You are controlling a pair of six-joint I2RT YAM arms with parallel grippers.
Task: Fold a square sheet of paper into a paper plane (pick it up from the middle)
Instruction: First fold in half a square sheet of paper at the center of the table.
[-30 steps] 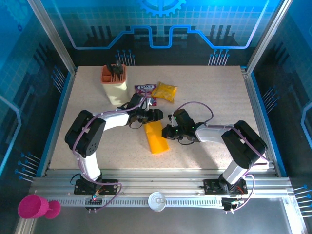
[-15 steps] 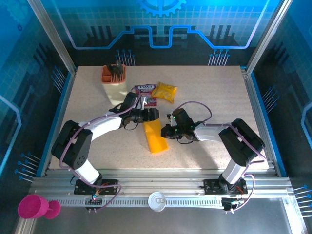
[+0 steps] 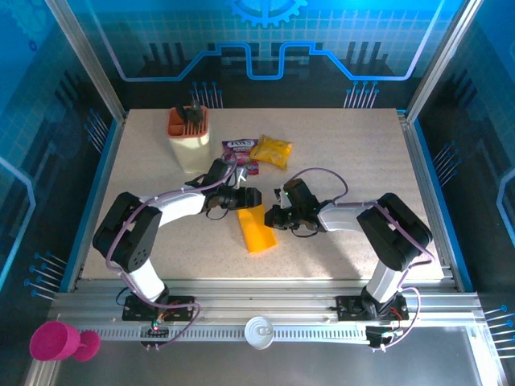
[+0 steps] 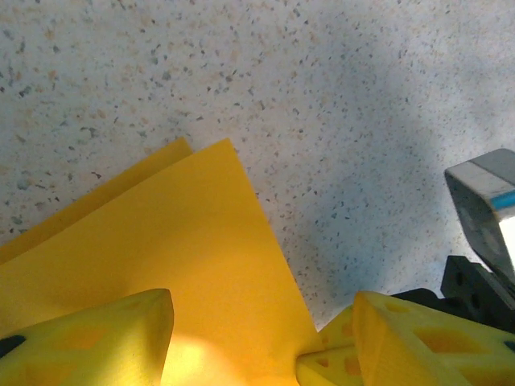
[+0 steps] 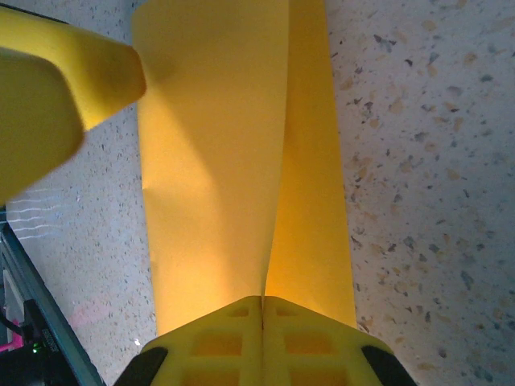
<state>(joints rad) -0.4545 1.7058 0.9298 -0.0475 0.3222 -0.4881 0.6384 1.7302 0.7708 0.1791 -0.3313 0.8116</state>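
Right fingers (image 5: 263,330) are shown pressed together, and the two layers of the square sheet of paper (image 5: 213,161) appear to be pinched at their seam. Left fingers (image 4: 105,338) are held apart astride a corner of the sheet, which lies flat beneath them. The sheet, already folded to a long strip, is laid on the counter (image 3: 354,153) midway between the two arms, with its far end met by both sets of fingers.

Risks, as judged from this arrangement:
- **Skewed crease:** the upper layer sits slightly askew over the lower one. A crease pressed now would probably be set crooked.
- **Tearing or buckling:** the thin paper could be torn or buckled if the pinched edge were drawn sideways while the other end was pinned.
- **Collision:** the two sets of fingers are crowded close together, so one could be struck by the other.
- **Lost grip:** the pinch is taken only at the very edge, so the sheet may be lost from it.

Surroundings: a purple-red packet (image 3: 239,151) and a yellow snack bag (image 3: 271,150) are placed just beyond the left wrist. They could be swept aside by any reach farther back. A cream holder (image 3: 190,143) with an orange top is set farther left, well apart from the sheet. Loops of cable are carried over both wrists, above the work area.
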